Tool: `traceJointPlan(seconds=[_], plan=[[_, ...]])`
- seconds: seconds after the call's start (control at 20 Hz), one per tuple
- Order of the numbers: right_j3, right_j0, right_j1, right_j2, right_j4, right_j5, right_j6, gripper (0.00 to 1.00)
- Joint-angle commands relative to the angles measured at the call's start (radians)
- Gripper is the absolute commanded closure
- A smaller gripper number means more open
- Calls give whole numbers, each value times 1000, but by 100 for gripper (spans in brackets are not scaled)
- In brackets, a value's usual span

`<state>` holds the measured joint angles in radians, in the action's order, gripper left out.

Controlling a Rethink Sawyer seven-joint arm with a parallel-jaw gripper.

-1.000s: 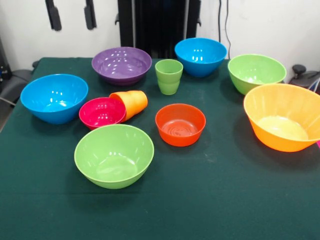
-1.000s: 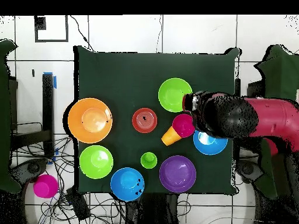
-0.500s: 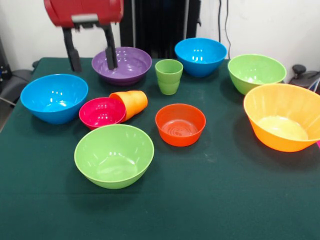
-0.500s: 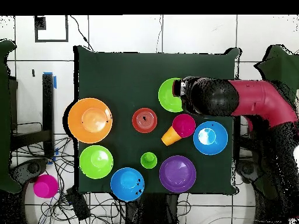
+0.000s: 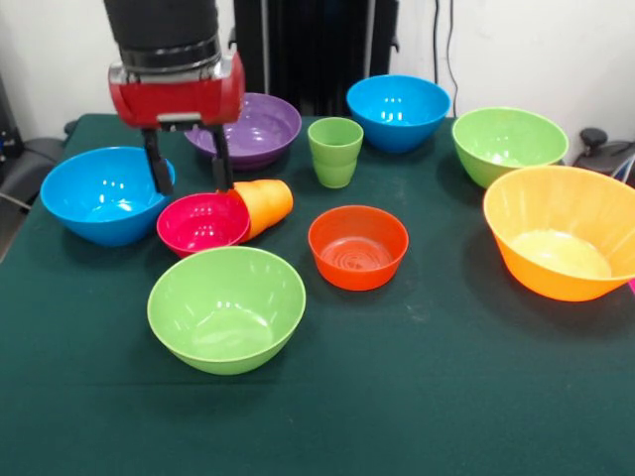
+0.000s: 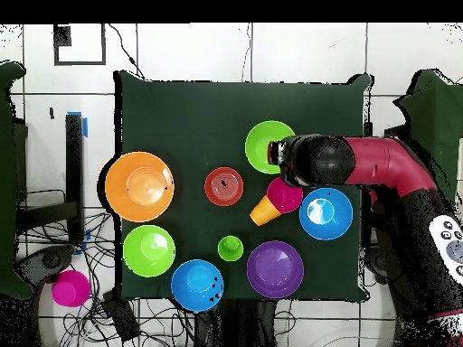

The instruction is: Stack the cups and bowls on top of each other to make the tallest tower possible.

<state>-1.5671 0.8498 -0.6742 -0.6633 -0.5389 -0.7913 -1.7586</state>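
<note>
My gripper (image 5: 190,186) is open and empty, its two black fingers (image 5: 159,177) hanging well above the bowls. The orange cup (image 5: 264,204) lies on its side against that bowl. The light green cup (image 5: 335,151) stands upright behind them. The small orange-red bowl (image 5: 357,246) sits mid-table. Blue bowls stand at the left (image 5: 107,193) and the back (image 5: 397,111). The purple bowl (image 5: 253,127) is partly hidden behind my gripper. Light green bowls sit in front (image 5: 226,307) and at the right (image 5: 508,144). The large orange bowl (image 5: 566,230) is far right.
All are on a dark green table cloth (image 5: 417,397). In the overhead view my red arm (image 6: 380,167) reaches in from the right, over part of the magenta bowl (image 6: 288,197). A pink round thing (image 6: 70,287) lies off the table among cables.
My gripper has come down from the top edge, still well above the bowls, staying open. In the overhead view the arm has clearly shifted. No cup or bowl has moved.
</note>
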Motion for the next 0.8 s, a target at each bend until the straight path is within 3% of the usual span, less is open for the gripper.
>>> traceJointPlan(seconds=[0.05,0.8], plan=[[78,-33,99,128,-89,-25,3,0],[41,-59,135,169,-71,117,-82,0]])
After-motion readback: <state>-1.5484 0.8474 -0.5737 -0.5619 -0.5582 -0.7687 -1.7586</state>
